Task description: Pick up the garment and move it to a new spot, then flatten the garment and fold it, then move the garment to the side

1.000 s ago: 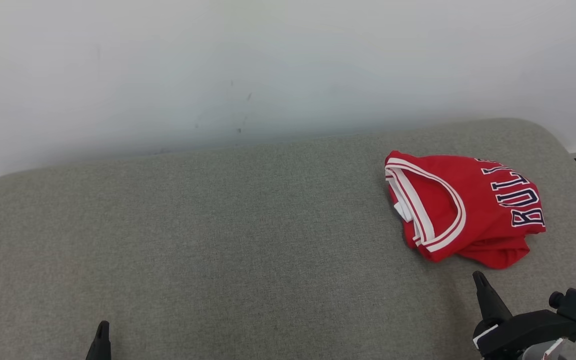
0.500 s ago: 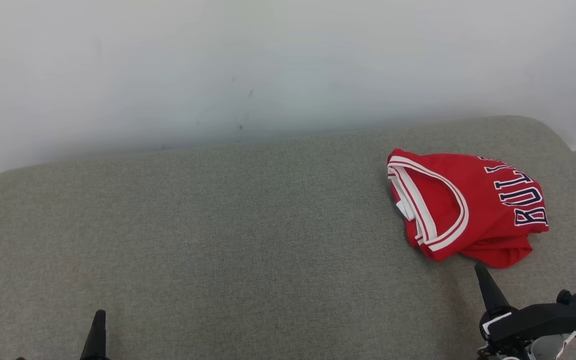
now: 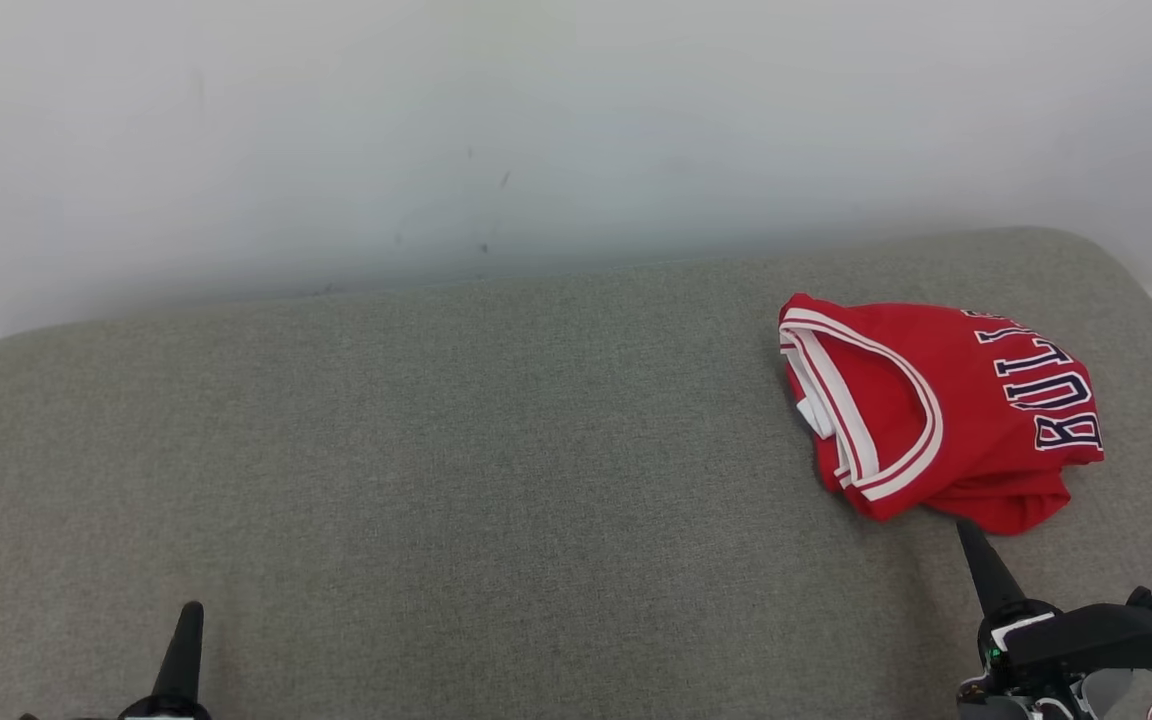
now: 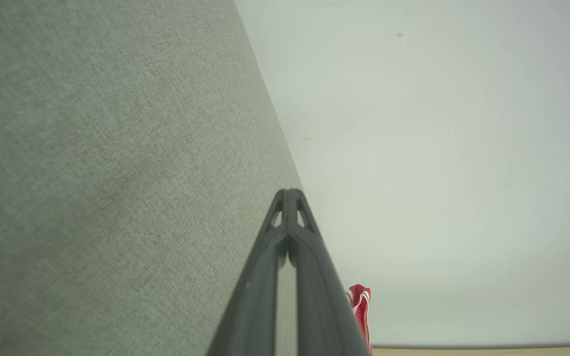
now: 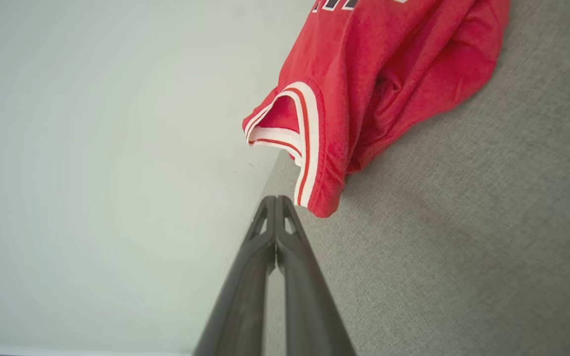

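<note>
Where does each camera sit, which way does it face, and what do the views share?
Head view: on the head, facing down over the grey cushion; left gripper and right gripper at bottom.
Left wrist view: along its shut fingers across the cushion; red jersey far off.
Right wrist view: along its shut fingers, close to the jersey.
All share the jersey.

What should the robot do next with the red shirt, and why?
Probably open the right tool and nudge it forward onto the near edge of the red shirt. The tool is shut, its tip sits just short of that edge, and the shirt lies bunched and ungripped on the grey cushion, so it can't be lifted yet.
</note>
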Controlling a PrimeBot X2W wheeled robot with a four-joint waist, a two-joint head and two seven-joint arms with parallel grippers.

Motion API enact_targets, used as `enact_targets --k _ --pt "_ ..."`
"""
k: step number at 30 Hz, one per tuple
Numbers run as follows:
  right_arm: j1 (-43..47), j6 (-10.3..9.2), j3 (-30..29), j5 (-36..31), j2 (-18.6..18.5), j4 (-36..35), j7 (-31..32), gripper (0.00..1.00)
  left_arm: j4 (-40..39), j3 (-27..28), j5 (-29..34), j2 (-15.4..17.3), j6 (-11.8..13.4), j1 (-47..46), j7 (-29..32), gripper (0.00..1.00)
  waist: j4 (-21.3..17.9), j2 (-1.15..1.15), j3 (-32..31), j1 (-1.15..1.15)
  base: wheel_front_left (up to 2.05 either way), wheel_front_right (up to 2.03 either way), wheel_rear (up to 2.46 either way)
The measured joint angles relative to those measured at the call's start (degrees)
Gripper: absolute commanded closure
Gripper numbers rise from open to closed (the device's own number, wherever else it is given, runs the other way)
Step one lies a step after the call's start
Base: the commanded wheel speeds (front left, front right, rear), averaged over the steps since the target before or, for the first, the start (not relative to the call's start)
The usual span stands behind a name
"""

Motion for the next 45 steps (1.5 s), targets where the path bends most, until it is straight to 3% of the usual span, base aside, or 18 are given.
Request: enact_targets --k 24,45 --pt "-1.4 3.47 -6.98 14.77 4.12 0.48 4.92 1.0 1.42 4.85 -17.58 -2.12 -3.52 -3.47 4.63 1.0 0.42 0.0 0.83 0.0 0.0 0.0 0.0" --pt "-1.9 3.69 -7.04 15.29 4.24 0.51 4.92 1.0 1.54 4.87 -17.88 -2.21 -3.52 -4.07 4.64 1.0 0.41 0.0 0.83 -0.01 0.0 0.0 0.0"
